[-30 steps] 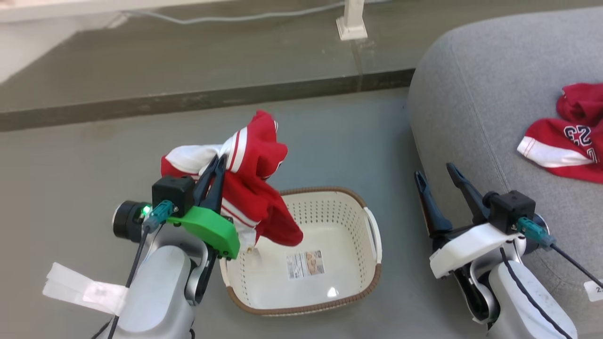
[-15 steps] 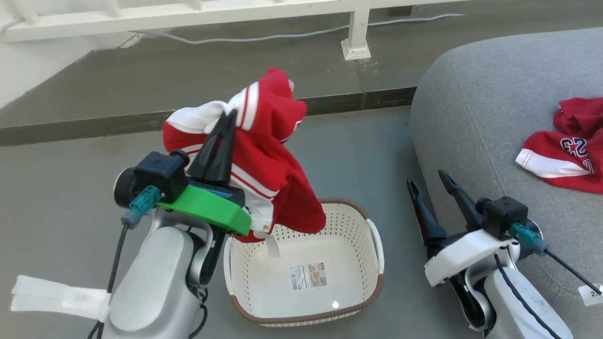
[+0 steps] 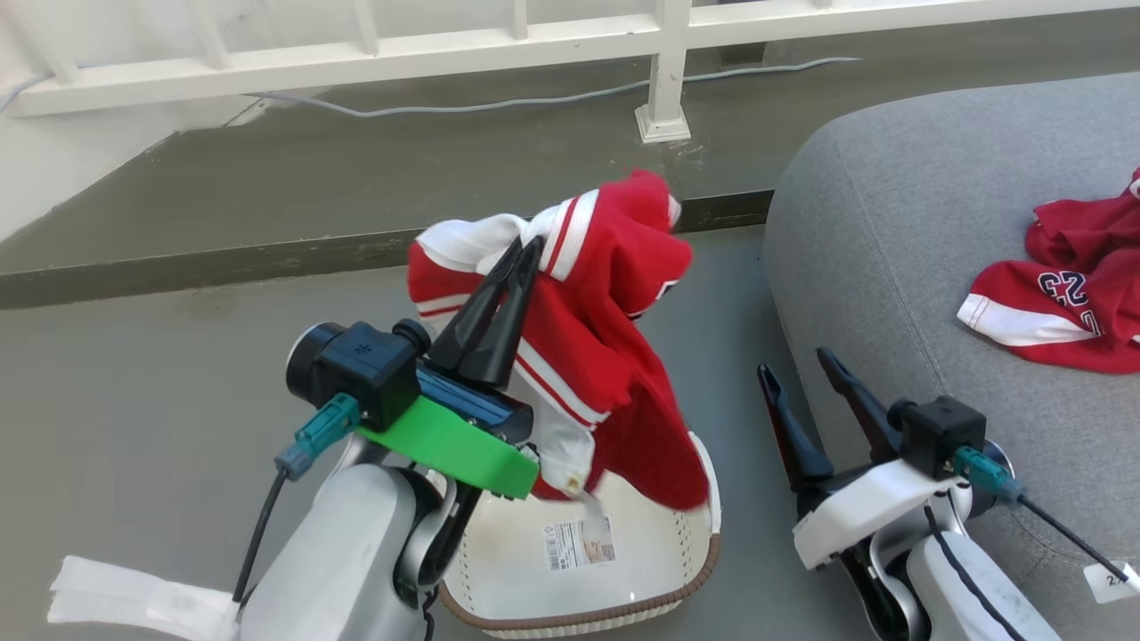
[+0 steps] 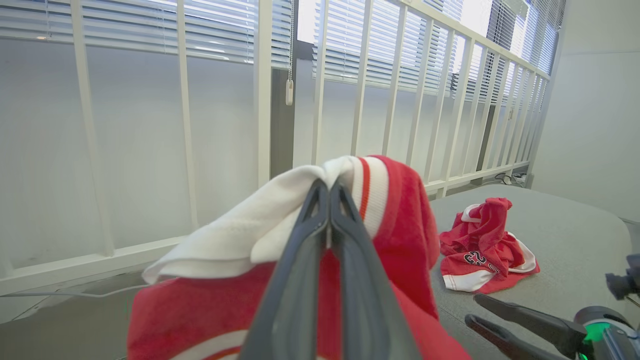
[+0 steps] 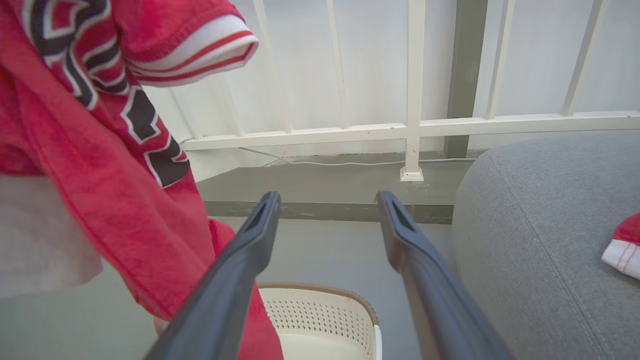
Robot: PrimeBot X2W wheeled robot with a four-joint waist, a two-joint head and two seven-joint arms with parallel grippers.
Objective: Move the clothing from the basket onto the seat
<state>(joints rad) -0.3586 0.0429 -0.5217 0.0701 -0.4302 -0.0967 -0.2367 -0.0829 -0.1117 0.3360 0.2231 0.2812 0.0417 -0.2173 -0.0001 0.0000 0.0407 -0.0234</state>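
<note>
The left tool (image 3: 521,252) is pinched tight on a red shirt (image 3: 614,374), up over the basket (image 3: 570,619). The right tool (image 3: 794,363) is wide open and empty. Another shirt (image 3: 1051,307) lies on the seat (image 3: 891,223).

The left gripper (image 3: 527,247), with the red garment (image 3: 614,356) pinched in it, is higher and farther right than a second ago, nearer the seat (image 3: 891,249). The cloth's hanging tail, earlier over the left rim of the basket (image 3: 570,616), now drapes across its far rim and right side, hiding most of them. The head camera has tipped up too, bringing a white railing (image 3: 499,40) in along the top.
</note>
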